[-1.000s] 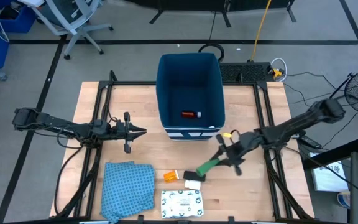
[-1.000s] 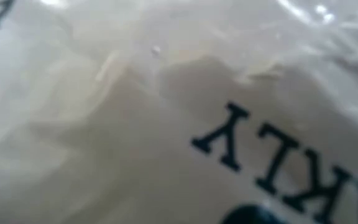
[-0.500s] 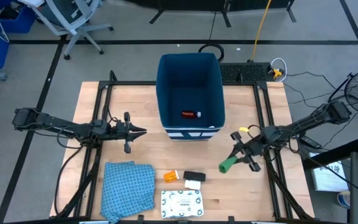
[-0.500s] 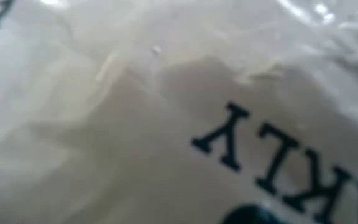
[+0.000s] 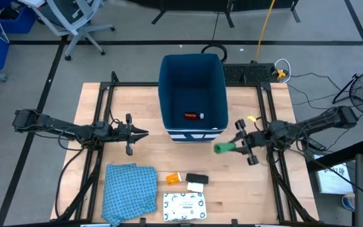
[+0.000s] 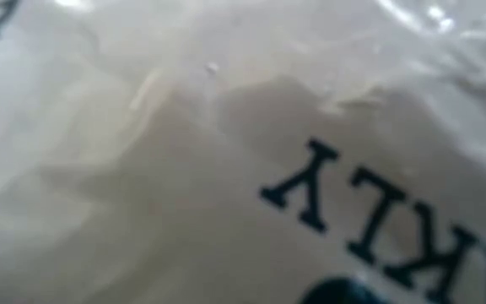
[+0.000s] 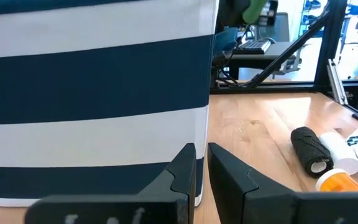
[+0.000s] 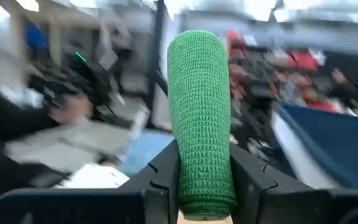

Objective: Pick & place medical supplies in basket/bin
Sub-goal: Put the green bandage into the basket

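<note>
The green roll [image 5: 224, 148] is pinched by the right gripper [image 5: 235, 146], at 4 o'clock off the bin [image 5: 191, 69]. It should be carried over the rim before release. The left gripper [image 5: 138, 132] is parked, fingers pressed nearly together.

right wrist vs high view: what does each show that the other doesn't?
Right wrist only: the knit weave of the green roll and both fingers pressing its sides; the room behind is blurred.

High view only: the red-orange tube lying inside the blue bin, the black roll and orange pill bottle near the table's front edge, and the left claw waiting left of the bin.

Both: the right claw shut on the green roll, with the bin beside it.
</note>
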Controlling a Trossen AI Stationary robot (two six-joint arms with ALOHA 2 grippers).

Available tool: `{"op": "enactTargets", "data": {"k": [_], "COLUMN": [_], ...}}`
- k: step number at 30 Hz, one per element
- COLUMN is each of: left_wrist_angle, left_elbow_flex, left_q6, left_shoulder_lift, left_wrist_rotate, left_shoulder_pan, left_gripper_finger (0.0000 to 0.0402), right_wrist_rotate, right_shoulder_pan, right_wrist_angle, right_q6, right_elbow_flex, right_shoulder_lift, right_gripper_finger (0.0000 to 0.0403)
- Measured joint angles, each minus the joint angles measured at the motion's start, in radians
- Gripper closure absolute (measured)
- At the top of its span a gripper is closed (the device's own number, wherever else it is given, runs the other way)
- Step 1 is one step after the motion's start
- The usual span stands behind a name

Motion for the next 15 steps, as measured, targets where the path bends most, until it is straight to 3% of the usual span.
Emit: {"op": "enactTargets", "data": {"k": [5, 15], "left_wrist_angle": [0.0, -0.005], "left_elbow_flex": [0.0, 0.0], "left_q6": [0.0, 0.004], "left_shoulder_lift": [0.0, 0.0], "left_wrist_rotate": [0.0, 0.0], "left_shoulder_pan": [0.0, 0.0], "left_gripper_finger": [0.0355, 0.0355], "right_wrist_rotate": [0.112, 0.056], "right_shoulder_pan": [-0.055, -0.339], "right_wrist_angle": [-0.317, -0.718], "right_q6": [-0.036, -0.183], "right_elbow_flex": [0.352, 0.945], "right_shoulder_lift": [0.141, 0.441], "right_gripper_finger": [0.032, 0.0342]}}
